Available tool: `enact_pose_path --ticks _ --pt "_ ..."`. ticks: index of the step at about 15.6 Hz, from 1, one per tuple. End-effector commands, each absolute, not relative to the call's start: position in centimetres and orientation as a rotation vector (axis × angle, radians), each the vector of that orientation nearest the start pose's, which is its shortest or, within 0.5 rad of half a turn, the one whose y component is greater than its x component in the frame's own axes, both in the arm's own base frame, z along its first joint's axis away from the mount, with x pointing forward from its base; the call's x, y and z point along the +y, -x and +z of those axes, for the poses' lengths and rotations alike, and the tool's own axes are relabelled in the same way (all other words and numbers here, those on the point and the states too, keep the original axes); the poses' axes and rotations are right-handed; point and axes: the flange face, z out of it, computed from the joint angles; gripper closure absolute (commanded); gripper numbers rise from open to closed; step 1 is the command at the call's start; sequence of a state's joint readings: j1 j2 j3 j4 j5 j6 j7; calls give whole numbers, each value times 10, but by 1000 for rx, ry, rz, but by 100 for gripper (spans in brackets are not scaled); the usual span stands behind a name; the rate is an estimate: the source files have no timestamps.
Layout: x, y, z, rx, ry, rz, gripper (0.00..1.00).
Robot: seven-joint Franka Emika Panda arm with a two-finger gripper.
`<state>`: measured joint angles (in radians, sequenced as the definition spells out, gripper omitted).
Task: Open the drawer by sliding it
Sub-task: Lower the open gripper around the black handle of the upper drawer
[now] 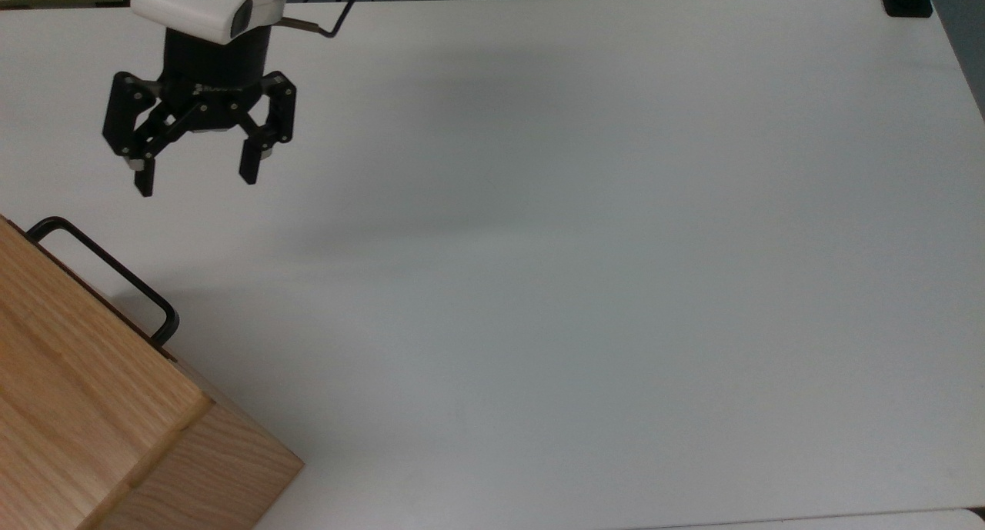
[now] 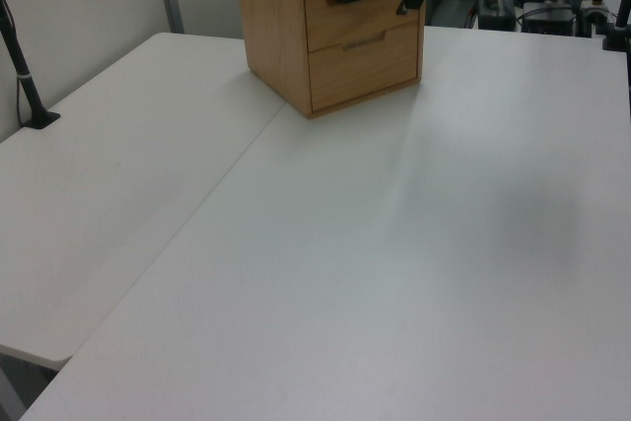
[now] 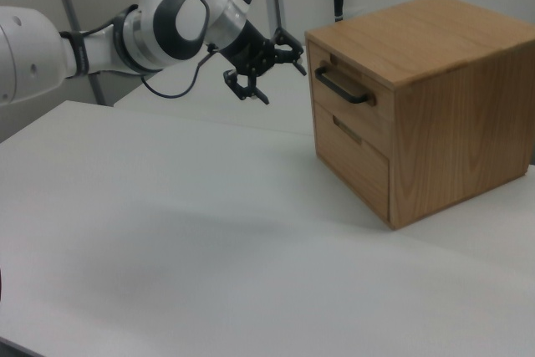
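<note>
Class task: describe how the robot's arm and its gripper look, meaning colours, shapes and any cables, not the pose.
The arm has smooth, rounded white shells with dark grey round joint caps. A thin dark cable loops beneath it. The wrist ends in a white block over a black cylinder. The gripper is black, built of angular linked bars with small pale screws, and has two narrow straight fingers.

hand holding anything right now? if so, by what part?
Nothing is held. The hand is open with an empty gap between its fingers, short of the drawer's black handle and not touching it.
</note>
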<state>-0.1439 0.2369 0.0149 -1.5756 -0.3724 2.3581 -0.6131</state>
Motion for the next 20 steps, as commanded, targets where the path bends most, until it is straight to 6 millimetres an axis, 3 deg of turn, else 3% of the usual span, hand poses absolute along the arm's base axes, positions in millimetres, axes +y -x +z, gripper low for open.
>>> enact_pose_path --ticks 1,5,7,11,13,20 --pt "-115 -684 558 -1412 3341 -812 0" --pt "-139 -696 538 -1589 3345 -950 0" --pt "-140 -699 530 -1698 3327 -951 5" --pt "-141 -699 525 -1815 3314 -901 27" --pt "-141 -700 522 -1882 3302 -870 49" --pt "-149 -703 508 -1956 3291 -807 52"
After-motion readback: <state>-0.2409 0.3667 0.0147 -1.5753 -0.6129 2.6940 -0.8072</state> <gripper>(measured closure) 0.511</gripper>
